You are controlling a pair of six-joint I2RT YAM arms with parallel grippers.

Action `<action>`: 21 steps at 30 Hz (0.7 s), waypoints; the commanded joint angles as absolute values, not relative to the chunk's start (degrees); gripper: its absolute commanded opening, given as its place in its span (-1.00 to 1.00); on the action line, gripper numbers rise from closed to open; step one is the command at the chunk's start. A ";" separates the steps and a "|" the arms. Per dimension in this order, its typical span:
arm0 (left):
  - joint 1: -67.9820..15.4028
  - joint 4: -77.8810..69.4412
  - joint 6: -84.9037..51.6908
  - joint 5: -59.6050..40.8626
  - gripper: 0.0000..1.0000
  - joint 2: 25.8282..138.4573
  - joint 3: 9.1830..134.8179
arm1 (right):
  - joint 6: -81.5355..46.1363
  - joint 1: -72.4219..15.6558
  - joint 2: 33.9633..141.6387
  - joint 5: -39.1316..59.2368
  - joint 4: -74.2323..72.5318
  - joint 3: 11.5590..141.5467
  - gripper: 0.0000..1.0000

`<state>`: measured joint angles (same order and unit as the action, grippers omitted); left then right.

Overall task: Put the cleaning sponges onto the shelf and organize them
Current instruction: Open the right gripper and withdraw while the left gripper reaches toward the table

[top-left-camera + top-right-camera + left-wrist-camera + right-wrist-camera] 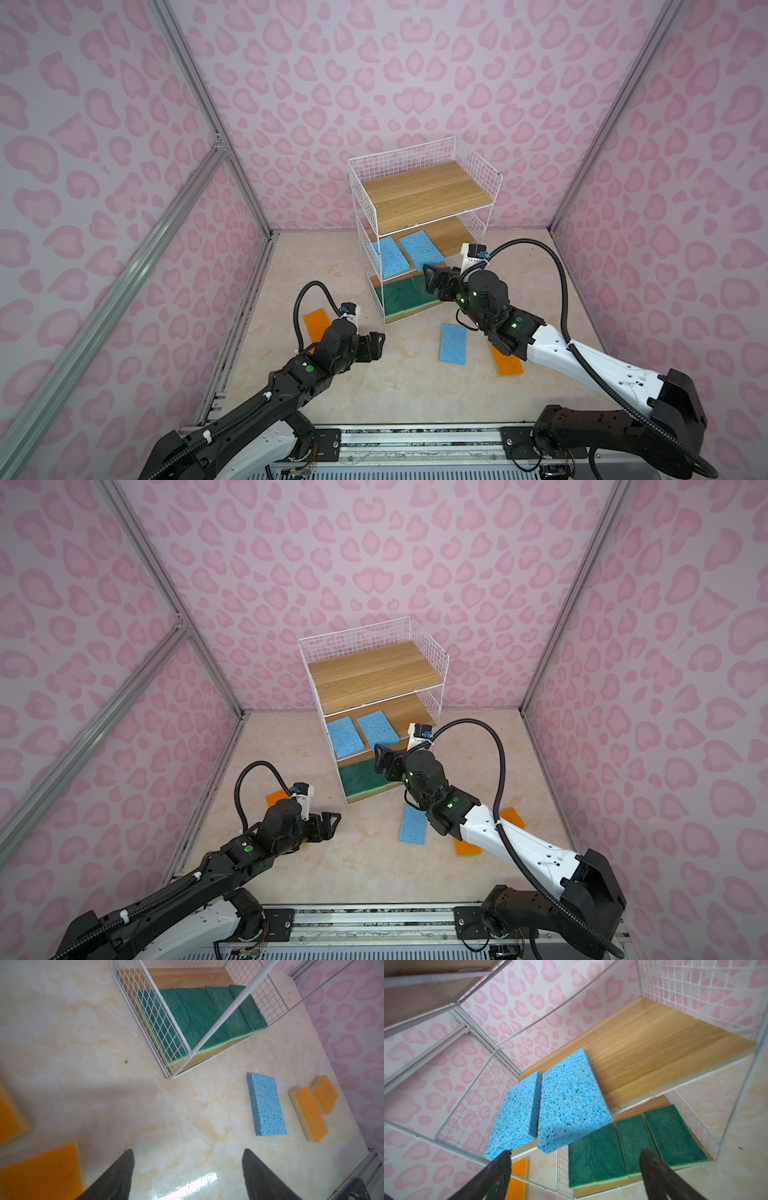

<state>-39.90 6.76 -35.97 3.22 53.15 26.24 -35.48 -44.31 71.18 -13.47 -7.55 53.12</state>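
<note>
The white wire shelf (428,191) (374,671) stands at the back of the floor. Two light blue sponges (390,257) (571,1101) lie on its middle board, one overhanging the front edge. Several green sponges (405,297) (199,1016) fill the bottom board. On the floor lie a blue sponge (453,344) (267,1105) and orange sponges (316,326) (507,361) (310,1114). My left gripper (380,338) (188,1150) hovers open and empty over bare floor beside the left orange sponges (41,1172). My right gripper (428,270) (575,1151) is open, empty, at the middle board's front.
Pink patterned walls with aluminium posts (216,137) close in the floor on three sides. A metal rail (415,440) runs along the near edge. The shelf's top board is bare. Bare floor lies between the left gripper and the loose blue sponge.
</note>
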 commanded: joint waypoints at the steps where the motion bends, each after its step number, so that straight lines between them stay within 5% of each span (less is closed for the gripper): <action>1: -42.69 4.17 -37.55 6.42 0.65 55.42 28.00 | -36.19 -44.22 69.87 -12.88 -9.33 51.96 0.92; 13: -51.69 -0.78 -40.97 10.44 0.47 67.72 33.30 | -37.78 -41.14 61.70 -8.77 -8.12 44.82 0.90; 21: -54.51 -5.14 -43.06 8.15 0.28 78.92 38.68 | -40.33 -34.69 54.05 -4.12 -5.27 38.80 0.72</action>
<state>-53.93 -1.08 -41.80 9.02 76.42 36.91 -38.98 -36.10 55.75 -6.76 -6.76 40.32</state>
